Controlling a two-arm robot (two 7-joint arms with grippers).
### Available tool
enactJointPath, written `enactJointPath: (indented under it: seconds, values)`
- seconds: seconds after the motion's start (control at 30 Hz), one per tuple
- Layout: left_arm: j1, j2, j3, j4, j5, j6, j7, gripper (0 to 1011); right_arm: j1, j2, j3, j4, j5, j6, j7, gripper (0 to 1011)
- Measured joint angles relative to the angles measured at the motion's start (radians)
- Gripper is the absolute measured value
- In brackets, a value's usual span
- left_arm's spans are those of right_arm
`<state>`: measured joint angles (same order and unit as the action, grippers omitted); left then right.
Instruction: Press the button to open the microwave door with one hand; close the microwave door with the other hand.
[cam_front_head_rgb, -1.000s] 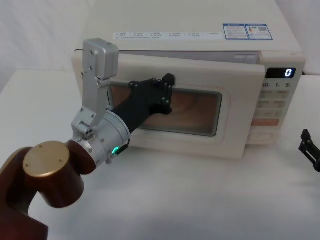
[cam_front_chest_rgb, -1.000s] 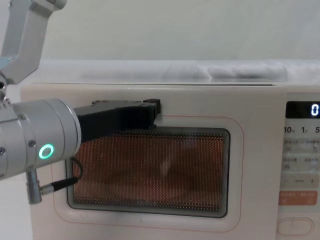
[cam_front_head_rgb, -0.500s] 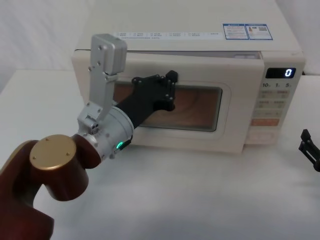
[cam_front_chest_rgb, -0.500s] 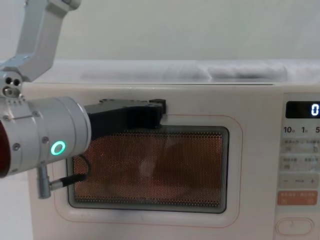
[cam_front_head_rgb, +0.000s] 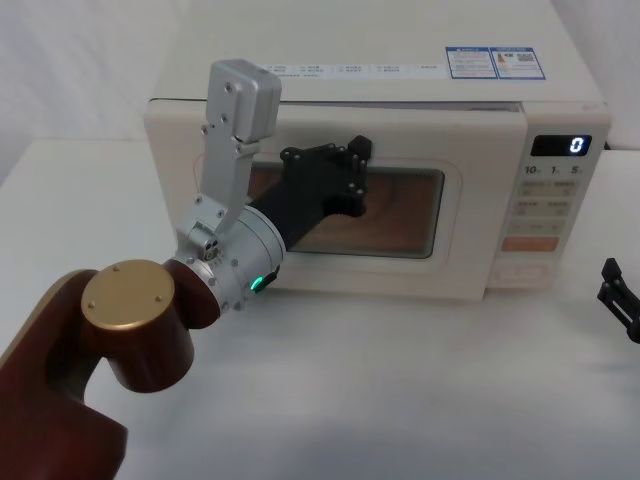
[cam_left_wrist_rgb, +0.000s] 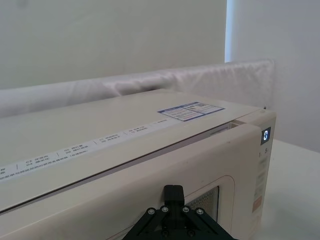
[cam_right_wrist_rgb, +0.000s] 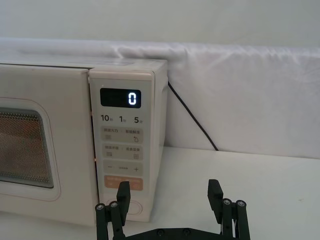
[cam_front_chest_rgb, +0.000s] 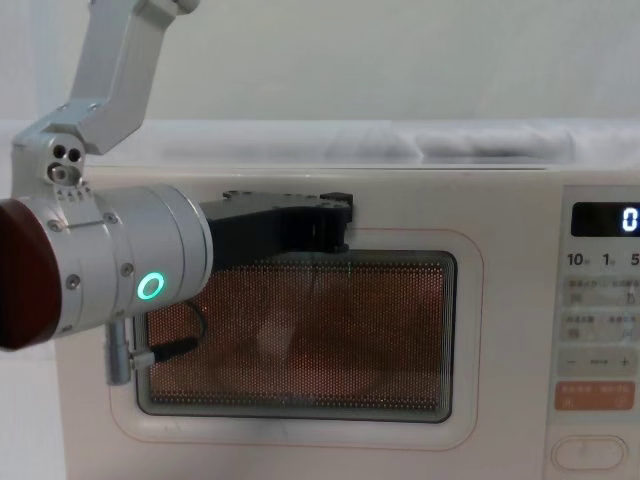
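Note:
The cream microwave door (cam_front_head_rgb: 468, 215) with its dark window lies almost flush with the oven body; a thin seam shows along its top in the left wrist view. My left gripper (cam_front_head_rgb: 357, 166), black and flat-fingered with a green ring light on its wrist, is shut and pressed against the door's upper window edge (cam_front_chest_rgb: 400, 258). The wide oval button (cam_front_chest_rgb: 590, 452) sits at the bottom of the control panel (cam_front_head_rgb: 552, 205), below the orange button (cam_front_chest_rgb: 594, 396). My right gripper (cam_right_wrist_rgb: 169, 192) hangs open low in front of the panel, apart from the button (cam_right_wrist_rgb: 136, 205).
The microwave stands on a white table (cam_front_head_rgb: 420, 380) against a white padded wall. Its display (cam_right_wrist_rgb: 120, 97) reads 0. A black cable (cam_right_wrist_rgb: 192, 117) runs down behind the oven's right side. My left arm's brown elbow (cam_front_head_rgb: 135, 320) fills the near left.
The door was ajar a second ago and has swung in against the oven body. My left gripper moved forward and right with it. The right gripper stayed put.

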<state>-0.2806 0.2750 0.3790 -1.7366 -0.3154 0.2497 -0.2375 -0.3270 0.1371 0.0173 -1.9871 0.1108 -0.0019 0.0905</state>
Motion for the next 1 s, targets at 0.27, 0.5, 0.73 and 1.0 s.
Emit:
enactJointPath:
  seconds: [0.27, 0.5, 0.73, 1.0]
  values:
    - [0.0, -0.019, -0.004, 0.014, 0.016, 0.009, 0.012, 0, 0.0, 0.0, 0.0, 0.0, 0.0, 0.0, 0.0, 1002]
    - [-0.003, -0.031, -0.014, 0.025, 0.029, 0.015, 0.018, 0, 0.0, 0.0, 0.0, 0.0, 0.0, 0.0, 0.0, 1002]
    - [-0.002, -0.038, -0.021, 0.03, 0.035, 0.016, 0.017, 0, 0.0, 0.0, 0.0, 0.0, 0.0, 0.0, 0.0, 1002]
    - [-0.004, -0.045, -0.026, 0.034, 0.038, 0.017, 0.011, 0, 0.0, 0.0, 0.0, 0.0, 0.0, 0.0, 0.0, 1002]
